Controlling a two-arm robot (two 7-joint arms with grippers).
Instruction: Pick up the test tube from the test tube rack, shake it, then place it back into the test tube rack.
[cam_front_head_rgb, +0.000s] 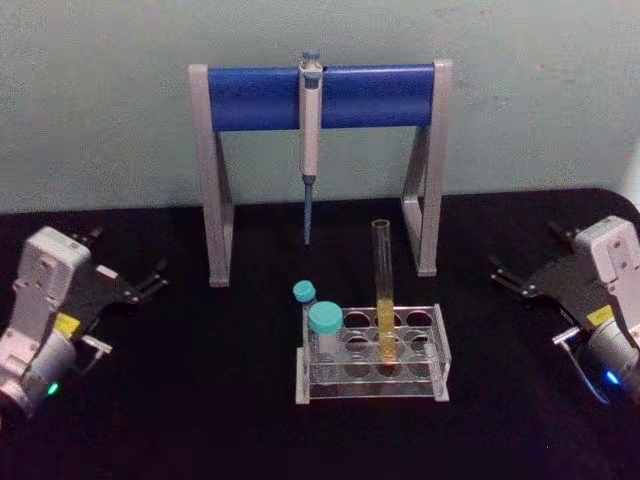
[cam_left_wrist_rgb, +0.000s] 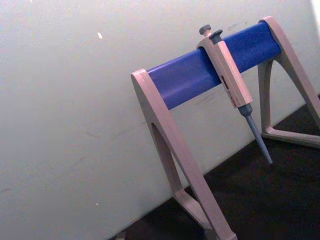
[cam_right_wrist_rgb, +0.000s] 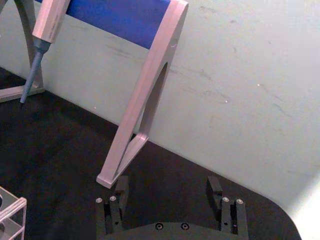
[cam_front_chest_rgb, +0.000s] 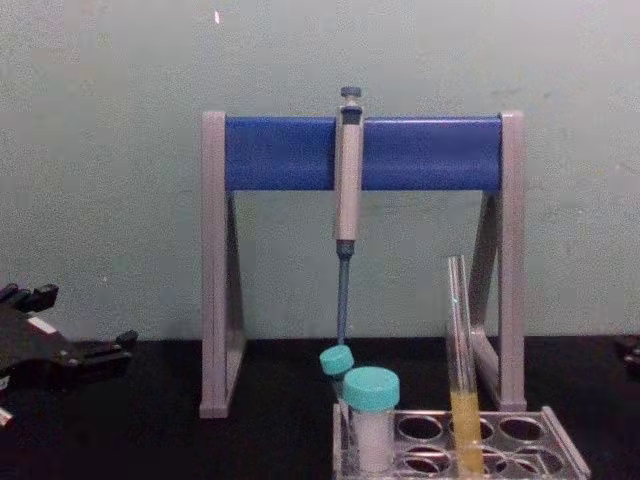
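The test tube (cam_front_head_rgb: 383, 290) stands upright in the test tube rack (cam_front_head_rgb: 372, 392) at the table's middle front, in a hole right of centre, with yellow liquid in its lower part. From the chest the test tube (cam_front_chest_rgb: 462, 385) leans slightly in the rack (cam_front_chest_rgb: 562, 452). My left gripper (cam_front_head_rgb: 125, 258) rests open at the far left of the table, well away from the rack, and it also appears in the chest view (cam_front_chest_rgb: 75, 325). At the far right my right gripper (cam_front_head_rgb: 527, 252) is open and holds nothing; in its wrist view the gripper (cam_right_wrist_rgb: 167, 186) has its fingers spread wide.
Two teal-capped tubes (cam_front_head_rgb: 324, 322) stand in the rack's left holes. Behind the rack rises a tall grey stand with a blue crossbar (cam_front_head_rgb: 320, 97), a pipette (cam_front_head_rgb: 310, 140) hanging from its middle. The black table (cam_front_head_rgb: 200, 400) ends at a pale wall.
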